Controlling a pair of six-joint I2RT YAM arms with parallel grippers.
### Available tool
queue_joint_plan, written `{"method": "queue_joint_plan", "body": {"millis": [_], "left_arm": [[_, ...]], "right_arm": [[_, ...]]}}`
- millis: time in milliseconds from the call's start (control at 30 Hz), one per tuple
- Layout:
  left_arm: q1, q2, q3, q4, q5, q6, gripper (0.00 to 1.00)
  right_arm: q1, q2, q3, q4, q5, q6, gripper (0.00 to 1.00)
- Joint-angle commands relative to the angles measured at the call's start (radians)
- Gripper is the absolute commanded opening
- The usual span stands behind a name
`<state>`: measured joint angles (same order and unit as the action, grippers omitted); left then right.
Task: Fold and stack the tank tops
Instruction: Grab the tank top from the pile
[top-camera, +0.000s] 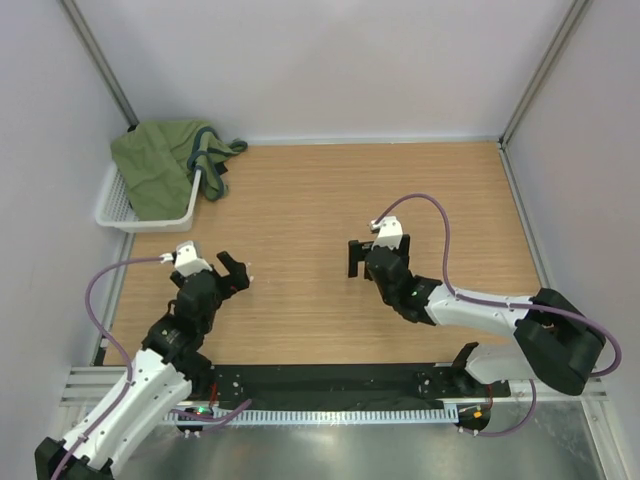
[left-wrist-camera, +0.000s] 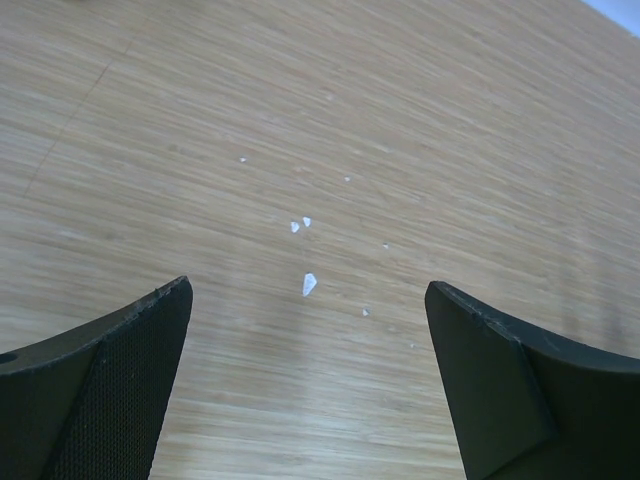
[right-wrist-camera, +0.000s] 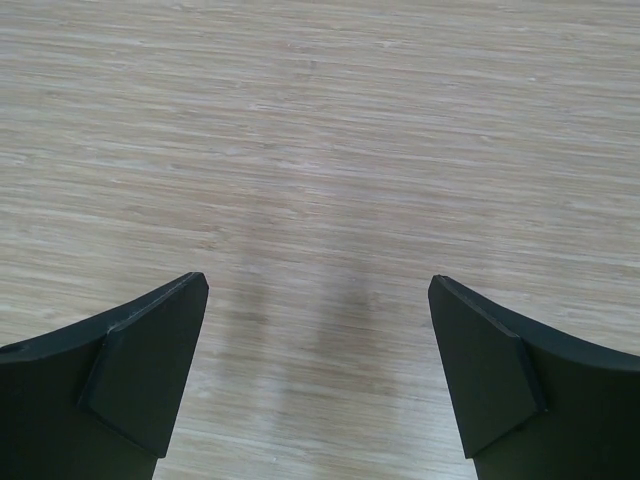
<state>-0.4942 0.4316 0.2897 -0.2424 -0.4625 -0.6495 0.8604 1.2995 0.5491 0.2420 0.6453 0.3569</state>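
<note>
An olive green tank top (top-camera: 160, 165) with navy trim lies crumpled in a white mesh basket (top-camera: 113, 213) at the far left corner, and part of it hangs over the basket's right rim onto the table. My left gripper (top-camera: 236, 272) (left-wrist-camera: 308, 290) hovers open over bare wood, well short of the basket, with nothing between its fingers. Near the table's middle, my right gripper (top-camera: 357, 258) (right-wrist-camera: 318, 282) is also open and empty above bare wood. Neither wrist view shows any cloth.
The wooden tabletop (top-camera: 400, 200) is walled at the back and both sides. A few small white flecks (left-wrist-camera: 309, 285) lie on the wood under the left gripper. A black mounting strip (top-camera: 330, 385) runs along the near edge between the arm bases.
</note>
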Motion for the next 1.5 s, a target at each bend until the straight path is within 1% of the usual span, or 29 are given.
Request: {"method": "queue_joint_plan", "body": {"millis": [0, 67, 100, 133, 167, 267, 300, 333, 367, 400, 433, 467, 500, 567, 600, 667, 700, 800, 867, 1000, 1067, 1167, 1200, 1267, 1300, 1367, 1400, 1433, 1467], "left_arm": [[0.006, 0.077, 0.113, -0.047, -0.091, -0.074, 1.00], [0.006, 0.171, 0.188, -0.076, -0.157, -0.137, 1.00], [0.014, 0.205, 0.277, -0.104, -0.188, -0.145, 1.00], [0.025, 0.249, 0.323, -0.109, -0.200, -0.147, 1.00], [0.040, 0.331, 0.371, -0.121, -0.211, -0.151, 1.00], [0.138, 0.473, 0.598, -0.172, -0.171, -0.191, 1.00], [0.195, 0.572, 0.650, -0.182, -0.124, -0.208, 1.00], [0.224, 0.620, 0.701, -0.196, -0.096, -0.216, 0.99], [0.250, 0.678, 0.823, -0.210, -0.073, -0.216, 1.00], [0.293, 0.775, 0.882, -0.240, -0.042, -0.208, 1.00], [0.311, 0.830, 0.951, -0.265, -0.044, -0.191, 0.99], [0.328, 0.876, 1.065, -0.290, -0.050, -0.181, 1.00], [0.362, 0.959, 1.119, -0.322, -0.063, -0.165, 1.00], [0.393, 1.021, 1.218, -0.324, -0.076, -0.136, 1.00], [0.435, 1.079, 1.239, -0.321, -0.062, -0.137, 0.98], [0.485, 1.130, 1.278, -0.293, -0.015, -0.156, 0.96], [0.538, 1.153, 1.284, -0.285, 0.002, -0.168, 0.95], [0.603, 1.246, 1.296, -0.244, 0.039, -0.222, 0.95], [0.626, 1.337, 1.309, -0.229, 0.041, -0.231, 0.95], [0.683, 1.525, 1.411, -0.265, 0.064, -0.236, 0.95], [0.701, 1.631, 1.493, -0.285, 0.100, -0.237, 0.92], [0.707, 1.710, 1.589, -0.281, 0.128, -0.230, 0.85], [0.707, 1.751, 1.617, -0.276, 0.145, -0.217, 0.79], [0.709, 1.785, 1.695, -0.278, 0.154, -0.190, 0.73], [0.712, 1.820, 1.724, -0.281, 0.186, -0.179, 0.54], [0.723, 1.848, 1.825, -0.342, 0.223, -0.174, 0.31], [0.723, 1.849, 1.838, -0.348, 0.237, -0.168, 0.08], [0.720, 1.833, 1.839, -0.348, 0.263, -0.161, 0.00], [0.712, 1.816, 1.818, -0.344, 0.262, -0.159, 0.00]], "right_arm": [[-0.003, -0.034, -0.017, 0.097, -0.013, -0.005, 1.00], [-0.003, -0.040, -0.032, 0.109, -0.012, -0.010, 0.98], [-0.003, -0.049, -0.034, 0.108, 0.002, -0.018, 0.98], [-0.003, -0.055, -0.037, 0.103, 0.010, -0.015, 0.97], [-0.004, -0.062, -0.041, 0.102, 0.019, -0.015, 0.97], [-0.006, -0.081, -0.055, 0.114, 0.022, -0.009, 0.96], [-0.006, -0.082, -0.058, 0.117, 0.019, -0.006, 0.96], [-0.008, -0.082, -0.063, 0.118, 0.013, -0.004, 0.95], [-0.006, -0.080, -0.063, 0.117, 0.008, -0.004, 0.95], [-0.006, -0.078, -0.061, 0.111, 0.005, -0.001, 0.95], [-0.006, -0.080, -0.058, 0.105, 0.004, 0.002, 0.95], [-0.006, -0.080, -0.057, 0.094, 0.005, 0.004, 0.95], [-0.006, -0.083, -0.058, 0.092, 0.005, 0.008, 0.95], [-0.008, -0.091, -0.061, 0.097, 0.001, 0.011, 0.95], [-0.008, -0.089, -0.064, 0.103, -0.004, 0.013, 0.95], [-0.008, -0.085, -0.063, 0.106, -0.012, 0.016, 0.95], [-0.008, -0.083, -0.064, 0.106, -0.013, 0.016, 0.95], [-0.008, -0.078, -0.063, 0.106, -0.018, 0.020, 0.95], [-0.008, -0.075, -0.061, 0.114, -0.022, 0.020, 0.95], [-0.011, -0.075, -0.058, 0.112, -0.013, 0.016, 0.95], [-0.009, -0.083, -0.064, 0.117, -0.009, 0.014, 0.95], [-0.011, -0.095, -0.075, 0.126, -0.012, 0.010, 0.95], [-0.011, -0.095, -0.075, 0.128, -0.009, 0.010, 0.95], [-0.012, -0.101, -0.078, 0.131, -0.004, 0.007, 0.95], [-0.012, -0.101, -0.080, 0.131, -0.006, 0.004, 0.95], [-0.014, -0.098, -0.077, 0.132, -0.009, 0.004, 0.95], [-0.014, -0.095, -0.077, 0.132, -0.010, 0.004, 0.95], [-0.015, -0.092, -0.072, 0.132, -0.013, 0.002, 0.95], [-0.014, -0.085, -0.069, 0.131, -0.016, 0.002, 0.95]]}}
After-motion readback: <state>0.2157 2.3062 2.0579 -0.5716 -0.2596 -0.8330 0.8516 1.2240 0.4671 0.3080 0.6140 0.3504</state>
